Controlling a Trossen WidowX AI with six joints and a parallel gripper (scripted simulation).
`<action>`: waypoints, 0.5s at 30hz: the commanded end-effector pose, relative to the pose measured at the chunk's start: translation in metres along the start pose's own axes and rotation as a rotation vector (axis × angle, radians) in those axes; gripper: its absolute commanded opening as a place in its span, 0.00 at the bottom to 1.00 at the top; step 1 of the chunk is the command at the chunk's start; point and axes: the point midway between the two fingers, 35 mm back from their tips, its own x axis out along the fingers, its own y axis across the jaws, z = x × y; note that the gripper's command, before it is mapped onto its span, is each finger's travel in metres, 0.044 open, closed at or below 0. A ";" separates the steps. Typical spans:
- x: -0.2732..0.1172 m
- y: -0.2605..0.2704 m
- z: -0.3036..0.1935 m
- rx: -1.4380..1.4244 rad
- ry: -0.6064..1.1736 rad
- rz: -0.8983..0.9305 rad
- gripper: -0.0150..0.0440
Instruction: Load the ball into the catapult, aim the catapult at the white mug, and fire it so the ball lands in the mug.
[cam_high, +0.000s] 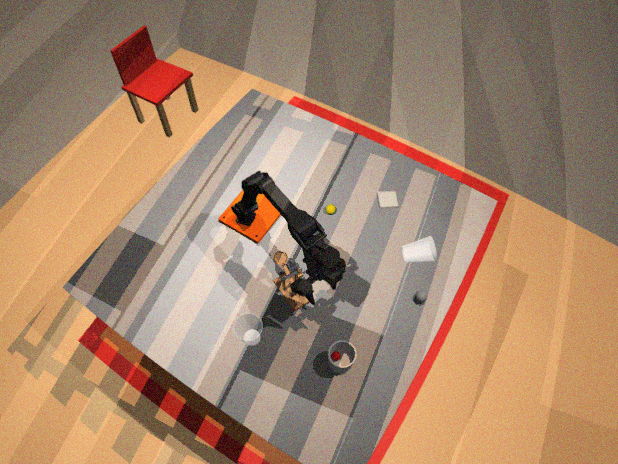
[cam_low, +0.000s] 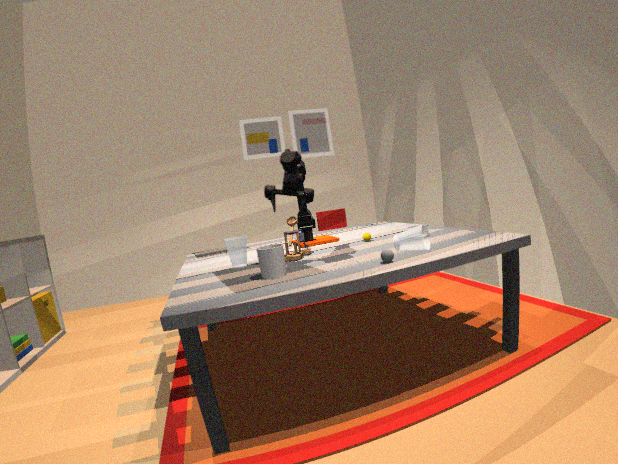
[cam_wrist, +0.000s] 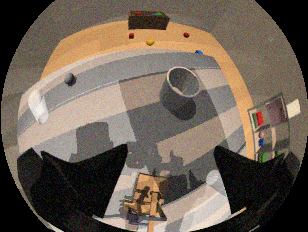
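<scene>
While the striped table (cam_high: 175, 310) (cam_low: 350, 283) (cam_wrist: 100, 90) carries everything, our black arm (cam_high: 285, 202) (cam_low: 293, 175) leans out over it. Its pincer (cam_high: 324, 295) (cam_low: 289, 206) (cam_wrist: 173, 151) is spread wide with nothing between the fingers, raised above the tan catapult (cam_high: 287, 287) (cam_low: 295, 258) (cam_wrist: 145, 197). Well apart from that stands the upright, greyish mug (cam_high: 354, 361) (cam_low: 272, 262) (cam_wrist: 170, 92), which we take for the target (shade may dull its white). A white cup (cam_high: 419, 250) (cam_low: 414, 241) (cam_wrist: 36, 106) lies on its side. Smallest, a red ball (cam_high: 335, 356) seems to sit inside the upright mug, though the view is too coarse for certainty. We cannot yet tell if the shot was made; next, we should back away without bumping the catapult and check the ball rests there.
</scene>
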 end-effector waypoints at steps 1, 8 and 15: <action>-0.005 -0.021 0.017 0.103 -0.069 -0.004 1.00; -0.013 -0.062 0.042 0.284 -0.189 -0.008 1.00; -0.017 -0.071 0.043 0.319 -0.213 -0.010 1.00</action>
